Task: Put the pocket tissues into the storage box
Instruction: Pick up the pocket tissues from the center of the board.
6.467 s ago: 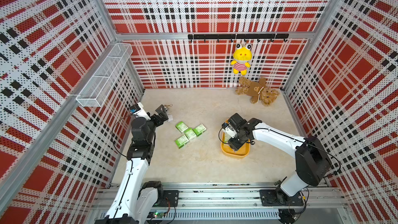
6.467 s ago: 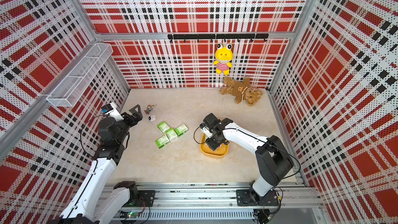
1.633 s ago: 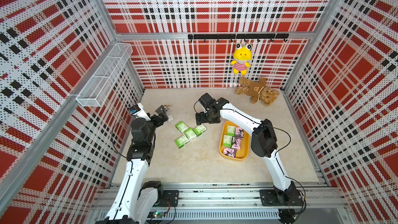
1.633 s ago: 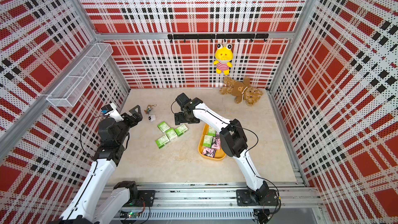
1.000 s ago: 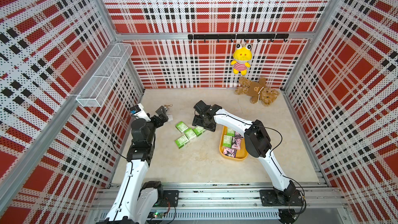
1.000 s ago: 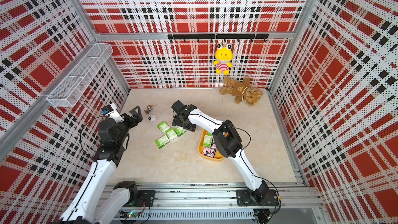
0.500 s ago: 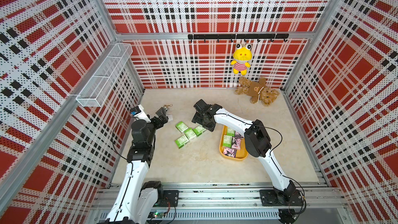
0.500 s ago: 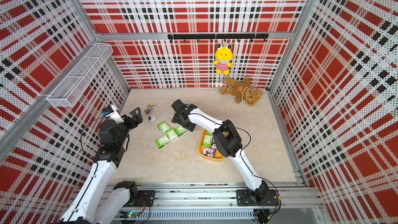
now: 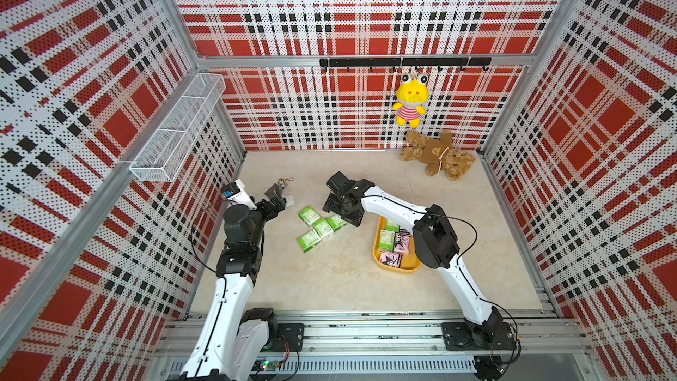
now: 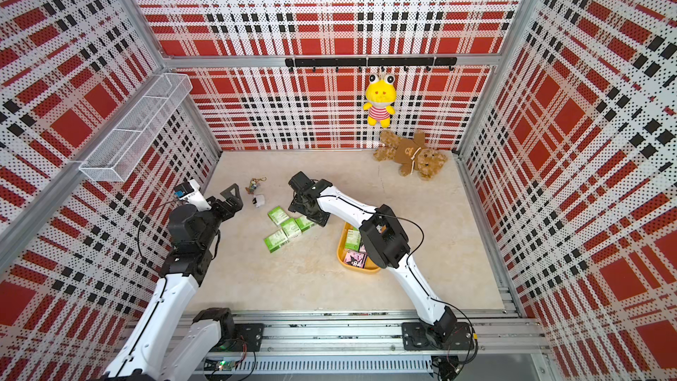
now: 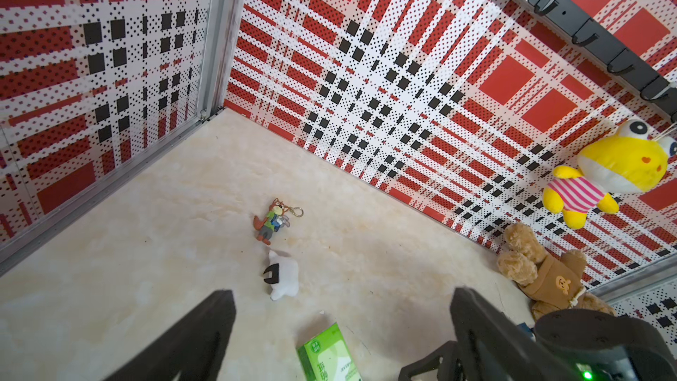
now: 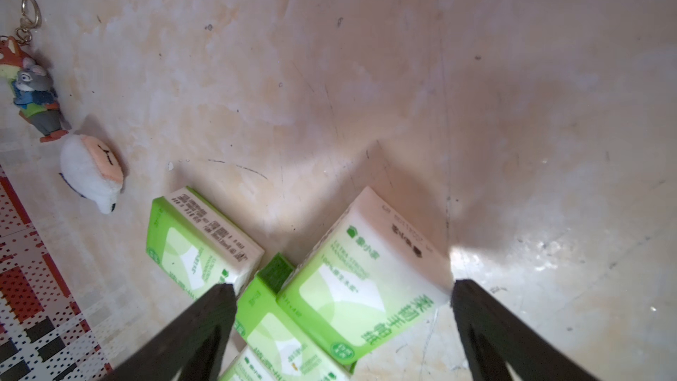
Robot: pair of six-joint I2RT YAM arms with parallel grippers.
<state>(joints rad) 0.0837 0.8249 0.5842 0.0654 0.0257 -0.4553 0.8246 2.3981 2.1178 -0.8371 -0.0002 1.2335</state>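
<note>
The right arm [image 9: 397, 208] rises from its base at the near right, folds sharply at the elbow and stretches its white forearm toward the far left. There the wrist tips the right gripper [image 9: 340, 216] downward and low, and in its wrist view the two black fingers [image 12: 198, 328] stand spread wide. The left arm [image 9: 230, 287] stands nearly upright at the near left with its wrist bent forward, and the left gripper [image 9: 277, 197] is held up high, its jaws likewise wide apart.
</note>
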